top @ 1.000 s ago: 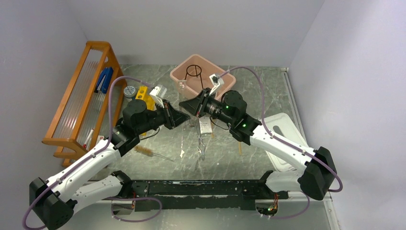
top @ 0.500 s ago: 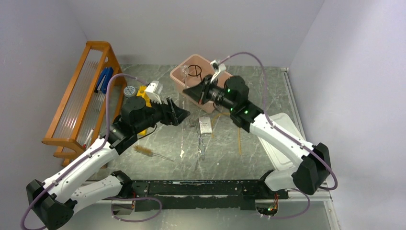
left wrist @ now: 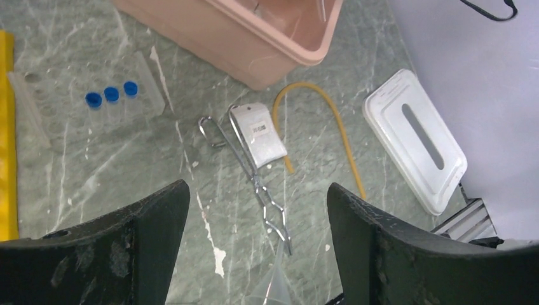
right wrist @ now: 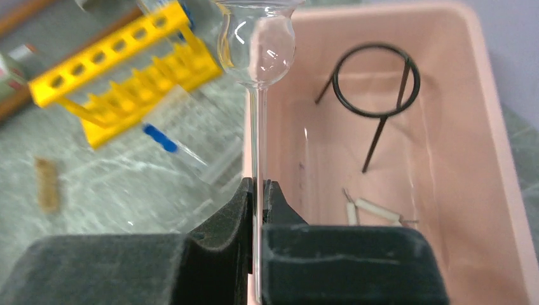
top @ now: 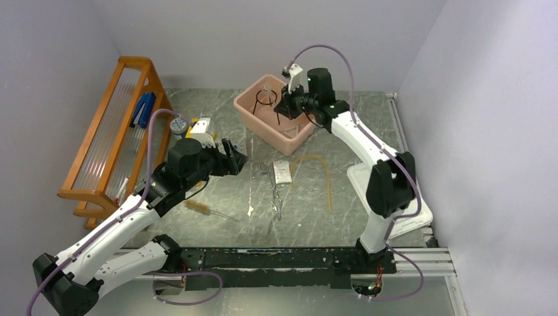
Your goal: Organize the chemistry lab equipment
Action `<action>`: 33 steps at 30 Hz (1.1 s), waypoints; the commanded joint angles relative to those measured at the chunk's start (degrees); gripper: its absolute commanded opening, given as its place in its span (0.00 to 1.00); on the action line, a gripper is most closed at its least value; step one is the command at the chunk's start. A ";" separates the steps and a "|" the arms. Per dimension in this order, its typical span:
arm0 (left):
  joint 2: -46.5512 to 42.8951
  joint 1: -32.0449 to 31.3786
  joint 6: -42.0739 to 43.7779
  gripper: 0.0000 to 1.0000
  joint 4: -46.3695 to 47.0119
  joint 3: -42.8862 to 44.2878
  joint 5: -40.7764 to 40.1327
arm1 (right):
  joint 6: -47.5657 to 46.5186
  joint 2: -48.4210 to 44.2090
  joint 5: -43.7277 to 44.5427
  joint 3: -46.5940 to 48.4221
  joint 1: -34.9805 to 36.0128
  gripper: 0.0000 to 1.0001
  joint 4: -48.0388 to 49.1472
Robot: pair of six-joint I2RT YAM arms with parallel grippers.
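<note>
Right wrist view: the clear glass bulb-topped stem [right wrist: 256, 44] is cut off at the upper edge, and it runs down in view between the fingers of the right gripper [right wrist: 259, 185]. The yellow plastic tube rack [right wrist: 95, 58] is blurred. The white wire-and-tube triangle [right wrist: 375, 208] is partly hidden behind a finger. Left wrist view: the large pink plastic tub [left wrist: 241, 44] runs off the top edge.

Glass funnel [right wrist: 255, 44] gripped by stem; tongs [left wrist: 255, 181] flat.
</note>
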 commanded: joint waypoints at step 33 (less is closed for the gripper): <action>0.59 0.18 -1.86 0.82 0.06 -1.16 2.92 | -18.37 34.97 0.76 29.51 -0.41 0.09 -27.21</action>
